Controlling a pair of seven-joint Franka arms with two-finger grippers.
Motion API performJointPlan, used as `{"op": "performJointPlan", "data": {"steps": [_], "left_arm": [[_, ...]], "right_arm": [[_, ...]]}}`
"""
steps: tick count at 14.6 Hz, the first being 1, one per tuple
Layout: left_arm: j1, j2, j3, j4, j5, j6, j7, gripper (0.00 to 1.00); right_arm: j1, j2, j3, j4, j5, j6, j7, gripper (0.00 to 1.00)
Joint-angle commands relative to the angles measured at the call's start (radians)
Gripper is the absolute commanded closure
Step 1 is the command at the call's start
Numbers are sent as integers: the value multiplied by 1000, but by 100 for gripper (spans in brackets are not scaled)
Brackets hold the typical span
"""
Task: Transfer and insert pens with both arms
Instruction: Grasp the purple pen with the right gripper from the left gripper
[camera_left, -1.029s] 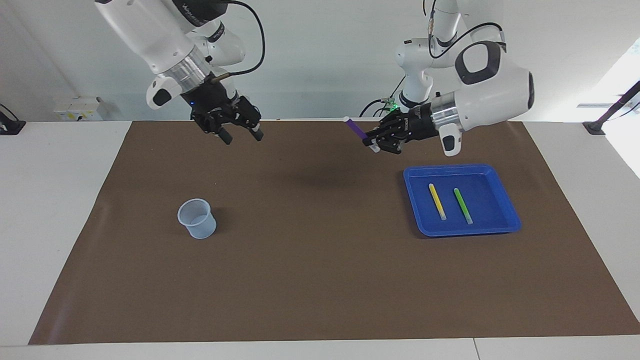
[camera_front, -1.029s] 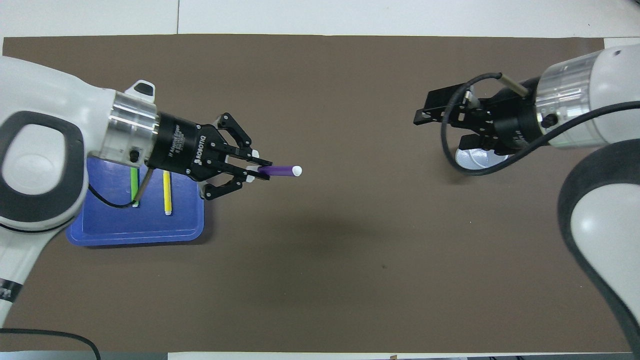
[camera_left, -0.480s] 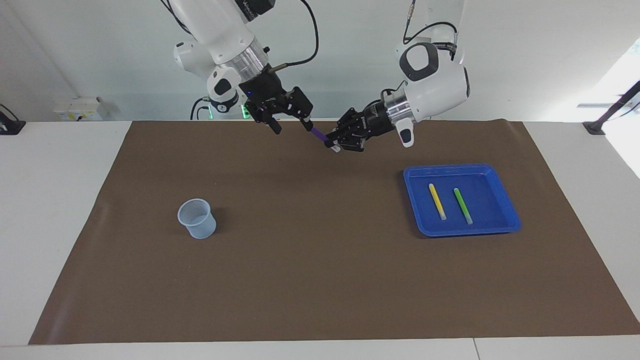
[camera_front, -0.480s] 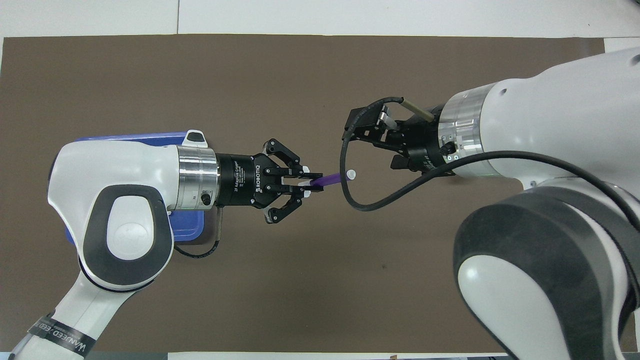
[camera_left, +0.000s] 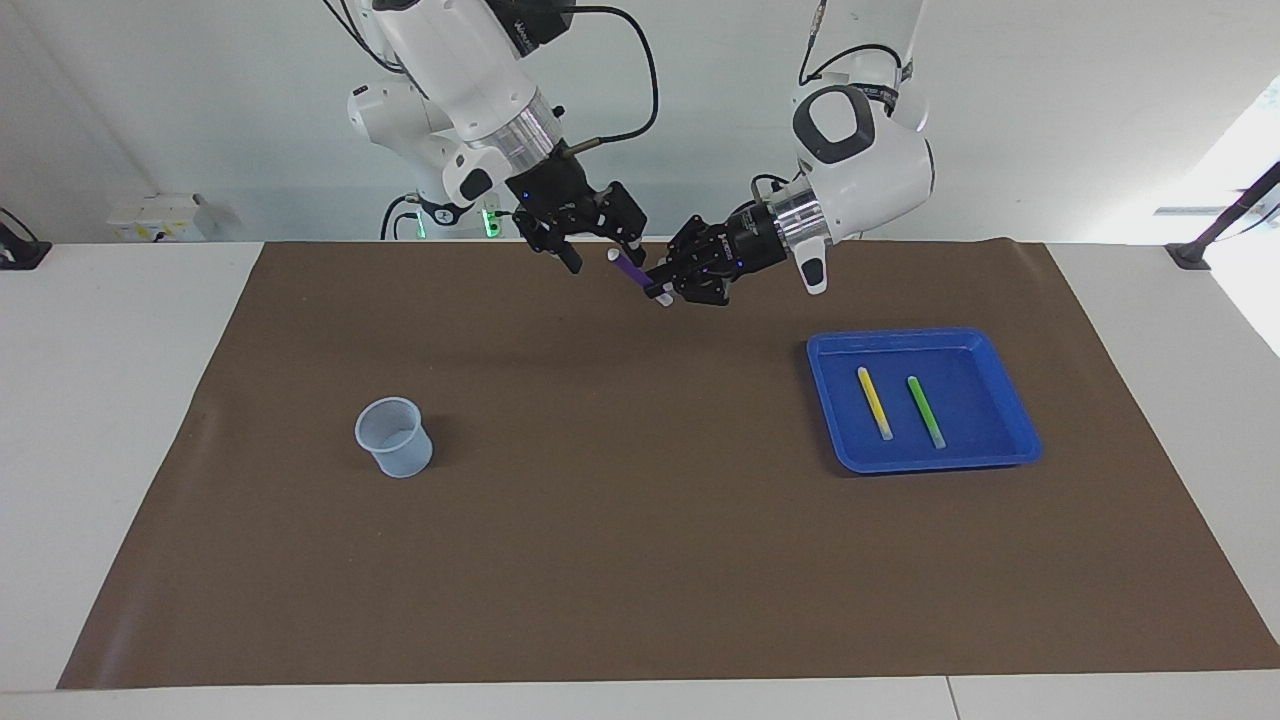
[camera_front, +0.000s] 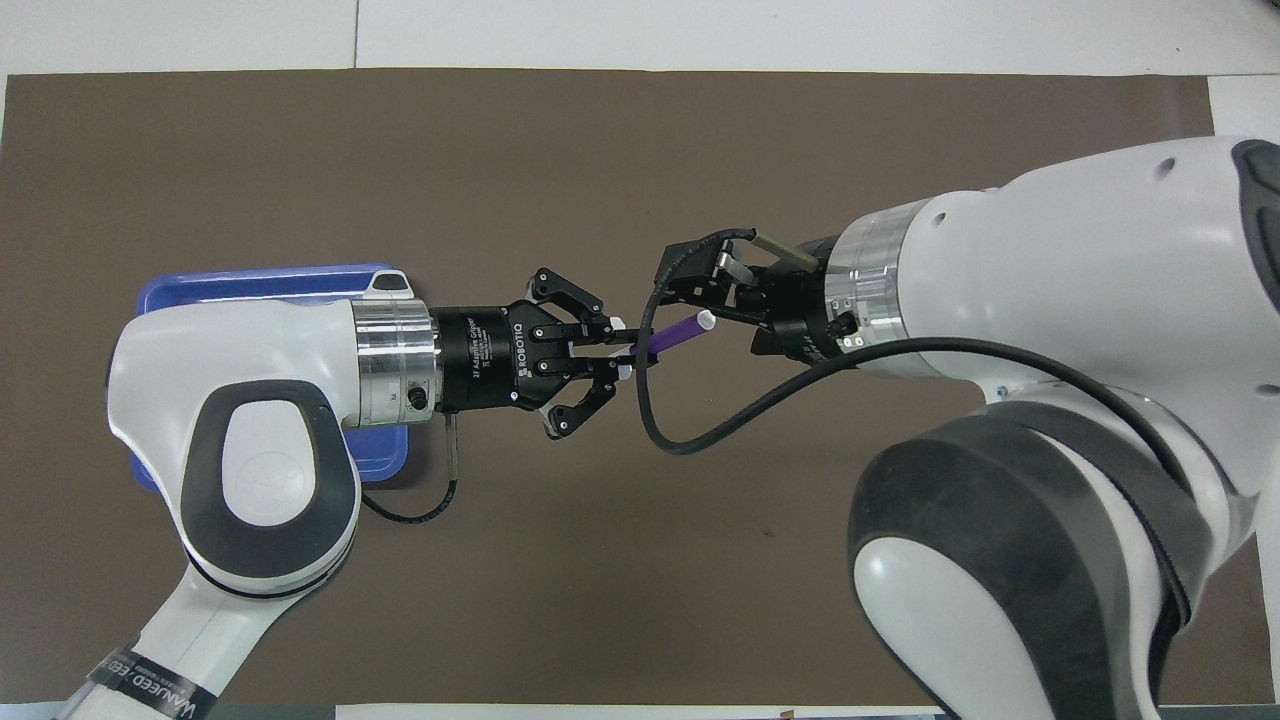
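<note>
A: While the purple pen (camera_left: 631, 268) hangs in mid-air over the mat (camera_left: 640, 560), how far along are we?

B: Early. Left gripper (camera_left: 661, 293) is clamped on the pen's lower end, pale cap pointing up toward the right gripper (camera_left: 602, 252). That one has its fingers spread apart on either side of the capped end, not gripping yet as far as I can tell. So it's the handover, approx. mid-way: pen presented, not yet taken.

A: Where's this happening?

B: Above the middle of the mat, roughly mid-table, between the two arms. Both grippers are up in the air.

A: And the cup (camera_left: 395, 436)?

B: Pale plastic cup stands upright toward the right arm's end of the table, well apart from the handover. No pen sticks out of it; can't see down to the bottom, though.

A: Other pens?

B: Yellow pen (camera_left: 874, 402) and green pen (camera_left: 926, 410) lie side by side, not touching, in the blue tray (camera_left: 1005, 452) toward the left arm's end. Untouched, I'd say.

A: So what's left?

B: Most of it. Right gripper has to close on the purple one, left lets go, right carries it over and drops it in the cup. Then same again for yellow and green, i.e. zero of three inserted so far.
</note>
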Motion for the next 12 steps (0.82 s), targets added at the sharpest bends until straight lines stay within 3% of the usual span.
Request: {"op": "performJointPlan", "data": {"steps": [1, 3, 4, 5, 6, 7, 12], "left_arm": [[-17, -39, 12, -38, -47, 22, 17, 100], [-17, -41, 12, -39, -51, 22, 22, 100], [-17, -41, 11, -39, -51, 22, 22, 100], [-17, -41, 11, -39, -54, 24, 23, 100], [-17, -41, 12, -39, -64, 24, 23, 100], [-17, -41, 12, -39, -67, 24, 28, 100], [-17, -41, 12, -39, -81, 30, 30, 100]], "right_arm": [[0, -29, 4, -39, 21, 23, 3, 0], [0, -29, 9, -36, 21, 33, 4, 4], [0, -28, 9, -33, 20, 37, 3, 15], [0, -28, 7, -33, 20, 41, 3, 35], [0, -26, 9, -33, 20, 47, 3, 71], [0, -26, 10, -32, 18, 47, 3, 100], [26, -26, 12, -31, 6, 47, 3, 100]]}}
